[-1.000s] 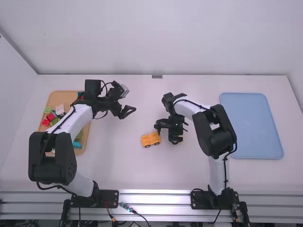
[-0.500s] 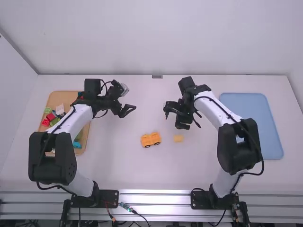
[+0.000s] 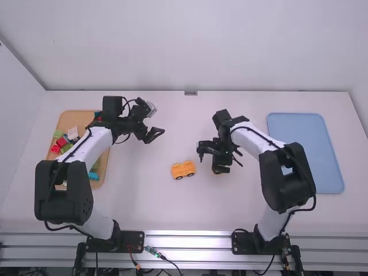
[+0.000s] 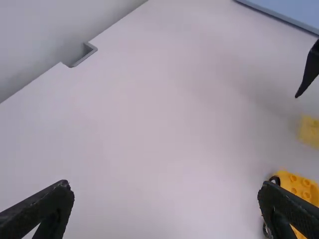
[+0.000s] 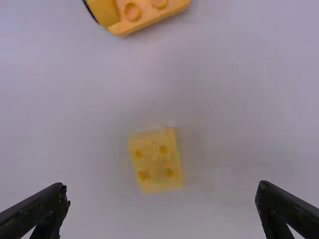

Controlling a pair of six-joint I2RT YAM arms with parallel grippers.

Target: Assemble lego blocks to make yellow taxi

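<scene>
Shifted since the earlier frame: my right jaws (image 3: 211, 163), toward the small yellow block (image 5: 155, 159) on the desk (image 3: 149, 195). Both fingers spread, block ungripped between; my left jaws (image 3: 154, 136) likewise parted. Wheeled base (image 3: 183, 169) nearby. Tan tray (image 3: 103, 167): red, green, blue blocks.

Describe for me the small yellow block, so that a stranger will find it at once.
On the white table, find the blue tray, then the orange car. Between them, nearer the car, under the open jaws of the right gripper, lies the block. It is paler than the car and shows four studs but no wheels.
</scene>
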